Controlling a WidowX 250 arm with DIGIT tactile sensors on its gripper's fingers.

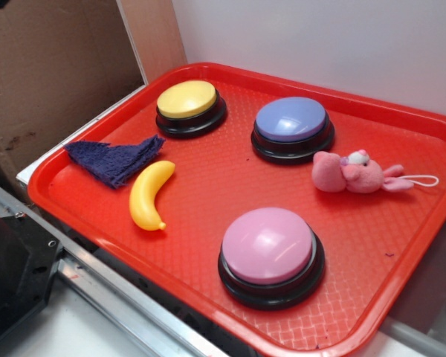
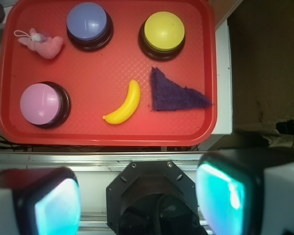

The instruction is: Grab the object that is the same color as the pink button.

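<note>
A small fuzzy pink plush animal (image 1: 354, 173) with a white snout and a thin white loop cord lies on the red tray (image 1: 208, 186), at its right side between two buttons. In the wrist view the plush (image 2: 42, 44) sits at the tray's top left corner. The pink button (image 1: 271, 253) on its black base stands near the tray's front edge, and the wrist view has this pink button (image 2: 41, 104) at lower left. My gripper (image 2: 137, 200) hangs high above the robot base, off the tray's near edge, open with nothing between its teal pads (image 2: 220, 193).
A lavender-blue button (image 1: 292, 126) and a yellow button (image 1: 189, 105) stand at the tray's back. A yellow toy banana (image 1: 149, 195) and a dark blue cloth (image 1: 114, 158) lie at the left. Cardboard (image 1: 52, 74) rises on the left; a metal rail (image 1: 119, 297) runs along the front.
</note>
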